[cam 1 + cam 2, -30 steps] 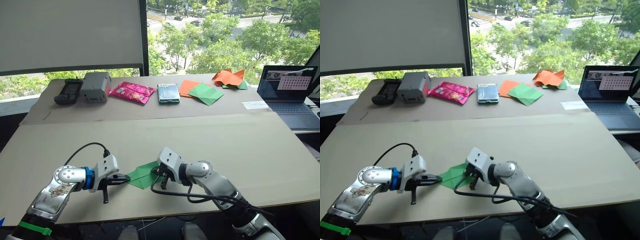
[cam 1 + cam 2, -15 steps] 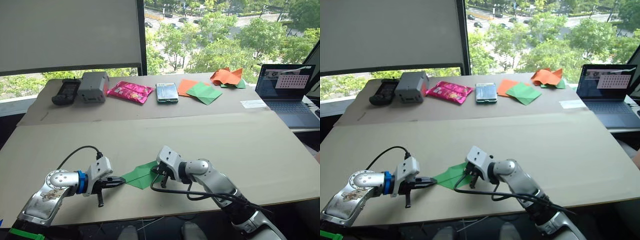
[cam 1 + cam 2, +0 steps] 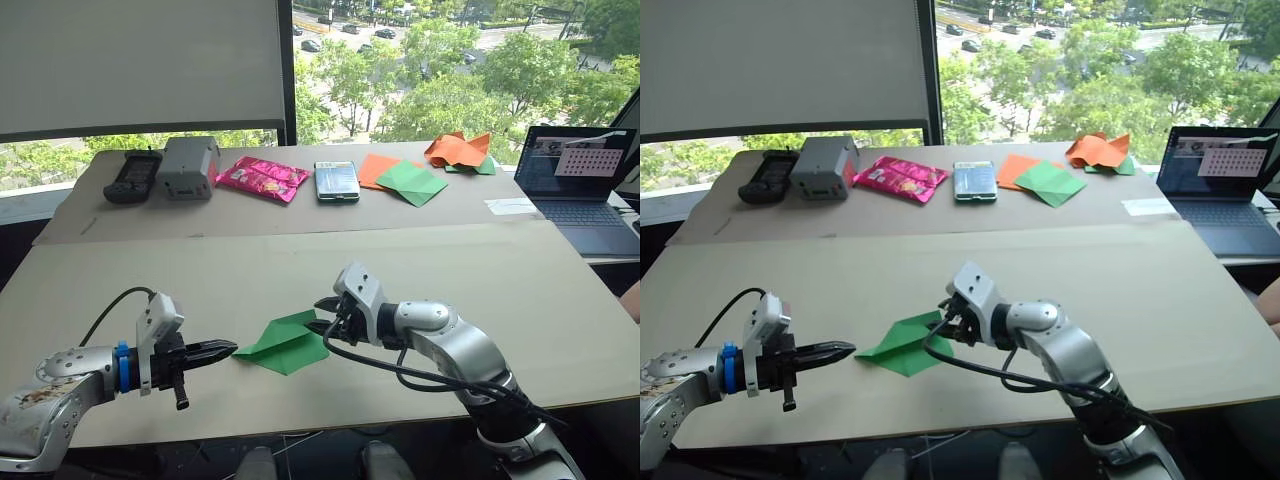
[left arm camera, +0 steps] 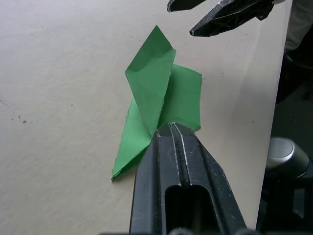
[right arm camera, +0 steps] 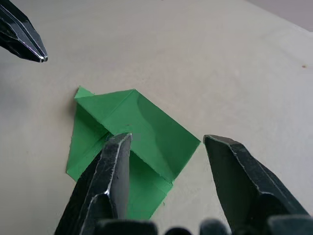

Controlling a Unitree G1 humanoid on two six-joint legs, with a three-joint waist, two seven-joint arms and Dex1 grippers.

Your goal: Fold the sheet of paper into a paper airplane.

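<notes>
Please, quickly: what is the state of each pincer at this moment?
Left pincer: closed, empty, its tip just beside the sheet of paper.
Right pincer: open, empty, above the paper's edge.

You have thin matt green paper in the sheet of paper (image 4: pixel 159 98), creased and rough along one edge, lying on a smooth matt beige table (image 3: pixel 480 270), while the right gripper (image 5: pixel 166 147) shows worn, glossy black fingers (image 5: pixel 115 166).
</notes>
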